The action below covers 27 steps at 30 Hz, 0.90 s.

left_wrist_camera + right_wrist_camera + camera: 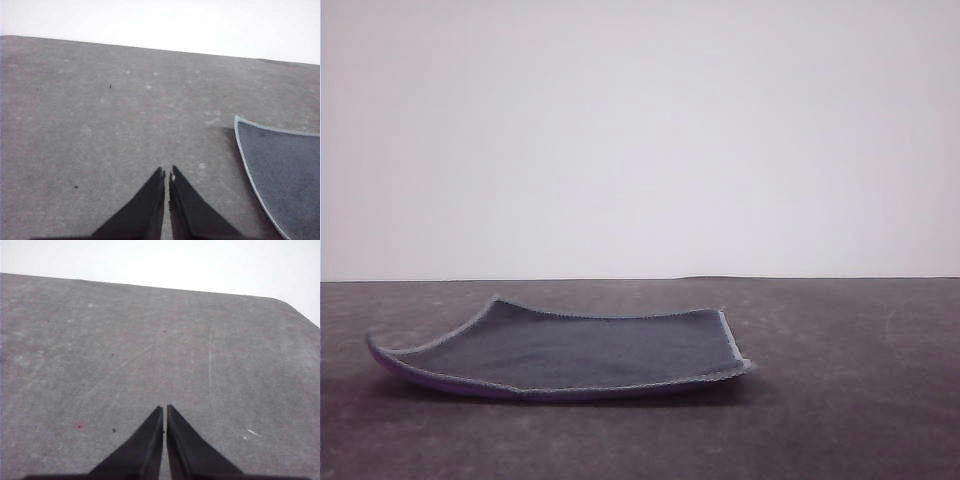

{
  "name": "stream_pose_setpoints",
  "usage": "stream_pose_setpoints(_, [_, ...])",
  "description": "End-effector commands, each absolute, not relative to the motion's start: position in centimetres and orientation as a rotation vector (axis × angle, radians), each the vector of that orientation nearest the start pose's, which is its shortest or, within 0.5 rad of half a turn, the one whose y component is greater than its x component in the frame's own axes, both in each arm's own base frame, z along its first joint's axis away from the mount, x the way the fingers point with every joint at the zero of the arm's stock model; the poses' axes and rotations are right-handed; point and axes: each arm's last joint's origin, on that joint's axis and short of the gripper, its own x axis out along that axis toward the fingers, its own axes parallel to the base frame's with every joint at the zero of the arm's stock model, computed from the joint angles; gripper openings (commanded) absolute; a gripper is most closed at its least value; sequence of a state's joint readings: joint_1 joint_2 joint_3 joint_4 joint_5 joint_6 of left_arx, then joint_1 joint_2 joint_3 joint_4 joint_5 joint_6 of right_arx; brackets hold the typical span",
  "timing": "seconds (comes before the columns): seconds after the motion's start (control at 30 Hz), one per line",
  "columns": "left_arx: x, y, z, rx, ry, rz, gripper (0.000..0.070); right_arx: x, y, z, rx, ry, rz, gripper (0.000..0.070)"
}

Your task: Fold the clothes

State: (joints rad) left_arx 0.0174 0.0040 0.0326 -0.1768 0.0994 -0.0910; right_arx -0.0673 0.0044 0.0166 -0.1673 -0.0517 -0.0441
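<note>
The clothes are one small square cloth [575, 350], lying spread out on the dark table with its grey-blue face up and pale stitched edging. A strip of purple underside shows along its near left edge, and its corners curl up slightly. In the left wrist view one corner of the cloth [285, 175] lies off to the side of my left gripper [167, 175], which is shut with nothing in it, above bare table. My right gripper [164, 410] is shut too and holds nothing, over bare table.
The dark grey table [860, 400] has scuffs and small specks. Its far edge meets a plain white wall [640, 130]. In the right wrist view the table's rounded far corner [292, 305] shows.
</note>
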Motion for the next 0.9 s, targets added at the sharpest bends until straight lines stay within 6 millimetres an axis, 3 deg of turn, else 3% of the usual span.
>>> stream_pose_setpoints(0.0, [9.55, -0.11, 15.02, -0.1, 0.177, -0.069, 0.0, 9.6, -0.51, 15.23, -0.021, 0.147, -0.015, 0.0006])
stream_pose_setpoints(0.57, [9.55, -0.11, 15.02, -0.102, 0.177, -0.069, 0.0, 9.6, -0.5, 15.24, -0.023, 0.146, -0.014, 0.0006])
stream_pose_setpoints(0.87, [9.55, -0.2, 15.13, -0.144, 0.173, -0.099, 0.0, 9.59, -0.44, 15.26, 0.091, 0.147, -0.002, 0.0006])
